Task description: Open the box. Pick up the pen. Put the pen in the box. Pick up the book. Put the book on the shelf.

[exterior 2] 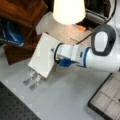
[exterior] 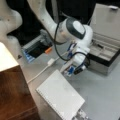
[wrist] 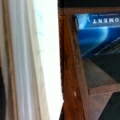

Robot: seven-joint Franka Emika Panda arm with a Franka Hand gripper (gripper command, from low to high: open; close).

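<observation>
In both front views, white spiral-edged book [exterior: 60,98] tilted off the table, claw [exterior: 68,70] closing on its edge.

From my console the book [exterior: 61,96] shows a matt white paper cover with a fine wire spiral along one edge. The shelf [exterior 2: 26,11] is dark reddish-brown wood with visible grain and a mild sheen, topped in smooth pale cream. The box [exterior: 106,53] has silver-grey metal sides and a soft grey lining. The table [exterior 2: 65,97] looks smooth, matt grey. The arm's shells are glossy white plastic, and a blue glossy cover [wrist: 98,32] sits inside the shelf.
</observation>
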